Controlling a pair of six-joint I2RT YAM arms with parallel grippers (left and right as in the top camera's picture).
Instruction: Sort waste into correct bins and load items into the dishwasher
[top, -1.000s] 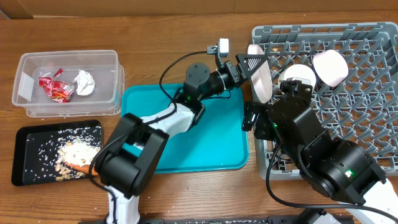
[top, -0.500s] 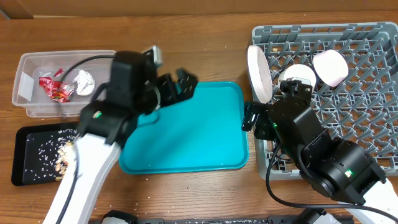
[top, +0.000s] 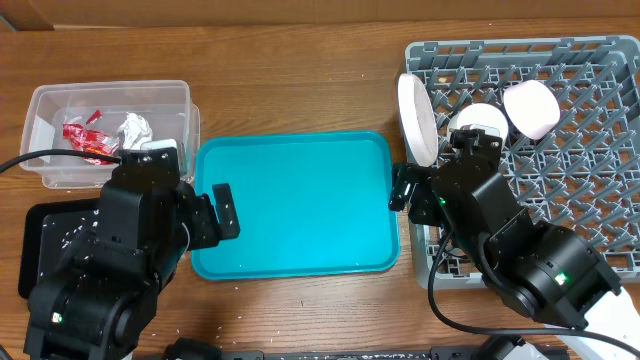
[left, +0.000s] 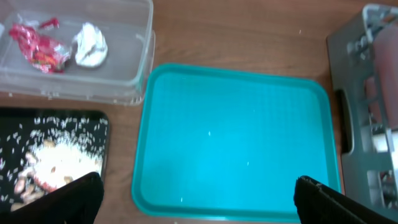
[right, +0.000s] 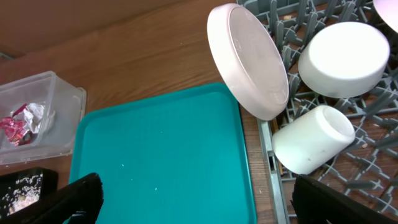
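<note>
Tools on both arms are released, with nothing between the fingers. My left tool hangs over the left edge of the teal tray, fingers spread wide. To its left sits the clear tub, with the red wrapper and the tissue side by side inside. Nearer me, just beside the tub, the black tray carries the scraps amid scattered rice. My right tool is likewise spread, over the teal tray's right side, close to the rack. In the rack the plate stands on edge, tilted, at the left rim. Just right of it sits a bowl, and below that a white cup lies on its side. The pink cup stands in the rack beside the bowl. Everything rests on the wooden surface.
</note>
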